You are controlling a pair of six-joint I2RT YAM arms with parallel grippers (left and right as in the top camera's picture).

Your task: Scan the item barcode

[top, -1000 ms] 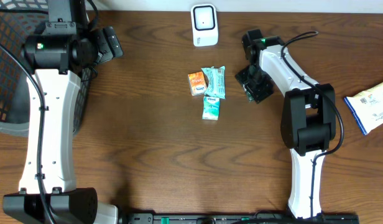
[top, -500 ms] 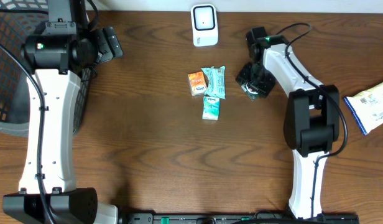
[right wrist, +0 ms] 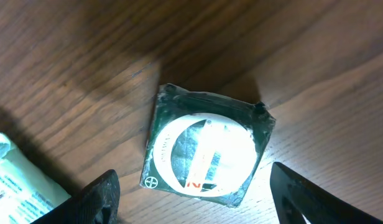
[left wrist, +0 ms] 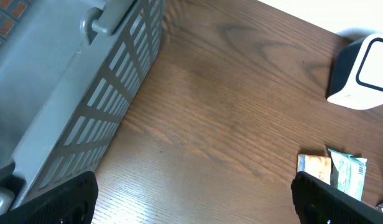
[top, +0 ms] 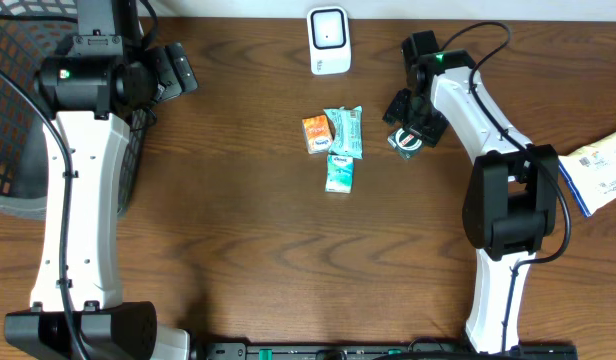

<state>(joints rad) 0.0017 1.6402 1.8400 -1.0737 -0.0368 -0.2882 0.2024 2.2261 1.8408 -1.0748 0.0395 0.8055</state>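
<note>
Packet (right wrist: pixel 207 152), square, glossy green, untouched on grained wood (right wrist: pixel 316 93) between right pincer's (right wrist: pixel 194 190) wide-apart fingers; left pincer (left wrist: pixel 191 196) agape, empty.

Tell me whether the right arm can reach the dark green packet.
Probably yes: the right hand hangs directly over the dark green packet, open fingers either side, nothing covering it.

The table (top: pixel 238 220) is dark brown wood with streaky grain. The scanner (top: pixel 328 40) is white with a dark-rimmed window. The small packet (top: pixel 315 134) is orange. The upper pouch (top: pixel 345 130) and lower pouch (top: pixel 339 173) are pale teal with white print. The square packet (right wrist: pixel 207 152) is dark green, with a white disc and a small red mark. The basket (top: pixel 13 90) is dark grey mesh.
</note>
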